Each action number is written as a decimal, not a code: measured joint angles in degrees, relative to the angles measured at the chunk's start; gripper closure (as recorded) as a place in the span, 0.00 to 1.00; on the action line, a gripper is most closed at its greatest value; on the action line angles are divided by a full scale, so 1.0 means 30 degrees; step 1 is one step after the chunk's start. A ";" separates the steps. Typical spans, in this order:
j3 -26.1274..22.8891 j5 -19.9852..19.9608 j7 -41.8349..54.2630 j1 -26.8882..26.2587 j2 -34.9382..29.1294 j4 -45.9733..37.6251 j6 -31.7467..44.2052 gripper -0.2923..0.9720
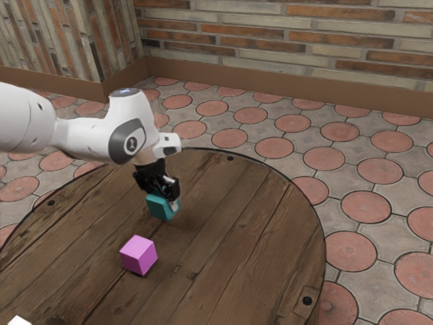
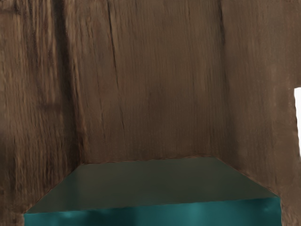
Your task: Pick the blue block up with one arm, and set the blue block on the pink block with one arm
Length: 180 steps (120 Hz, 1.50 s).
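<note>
Near the middle of the round wooden table, the black fingers reach down from the white arm and look clamped on the upper part of the blue block, one on each side. Whether the block has left the wood I cannot tell. From the hand's own camera the block's top face lies right under the hand, with table planks beyond it. The pink block stands apart from it, closer to the table's front edge. The step in hand seems to be the lift. To do it well, keep the grip firm, raise the block straight up until it is higher than the pink one, and only then carry it across. Lower it square and centred so it does not slide off. Neither block sits in any container, and the pink one rests on bare wood.
</note>
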 joint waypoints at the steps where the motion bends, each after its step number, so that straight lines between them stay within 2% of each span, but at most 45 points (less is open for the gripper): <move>1: -0.0001 0.0019 -0.0035 -0.0005 -0.0396 -0.0388 -0.0001 0.53; 14: -0.0034 0.0164 -0.0498 -0.0009 -0.3987 -0.3979 -0.0038 0.52; 27: -0.0428 0.0204 -0.0973 0.0108 -0.6014 -0.6129 -0.0070 0.51; 38: -0.0571 0.0232 -0.1365 0.0047 -0.6588 -0.6895 -0.0088 0.52; 60: -0.0740 0.0270 -0.2000 0.0010 -0.6853 -0.7346 -0.0108 0.52; 103: -0.0760 0.0321 -0.2607 0.0097 -0.4502 -0.5975 -0.0012 0.52; 136: -0.0746 0.0919 -0.1796 0.0542 -0.4265 -0.5762 0.0004 0.52; 144: -0.0756 0.0815 -0.1525 0.0696 -0.4184 -0.5601 -0.0007 0.44; 166: -0.0645 0.0544 -0.0781 0.0635 -0.4449 -0.5245 -0.0055 0.33; 180: -0.0543 0.0584 -0.0417 0.0693 -0.5162 -0.1779 -0.0809 0.29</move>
